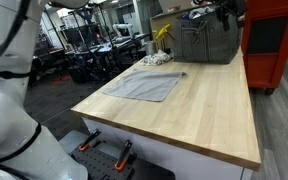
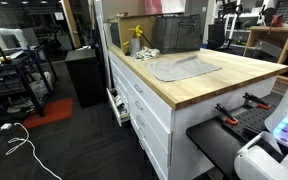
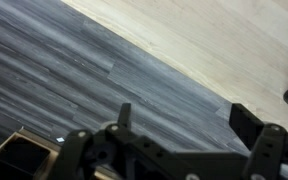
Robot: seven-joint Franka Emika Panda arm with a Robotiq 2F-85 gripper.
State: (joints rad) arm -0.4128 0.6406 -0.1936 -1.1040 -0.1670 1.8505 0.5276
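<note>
Evidently the gripper hangs above the floor beside the table edge, jaws wide apart and empty; nothing lies within its reach. The grey cloth lies spread flat mid-table, well apart from it; a grey bin stands at the far end.

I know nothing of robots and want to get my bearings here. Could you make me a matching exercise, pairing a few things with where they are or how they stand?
Things:
1. grey cloth
2. yellow object
3. red cabinet
4. tool

Places or states:
A. open, holding nothing
B. spread flat on the wooden table
C. standing off the table, past its end
D. on the table next to the grey bin

Pairs: 1-B, 2-D, 3-C, 4-A.
</note>
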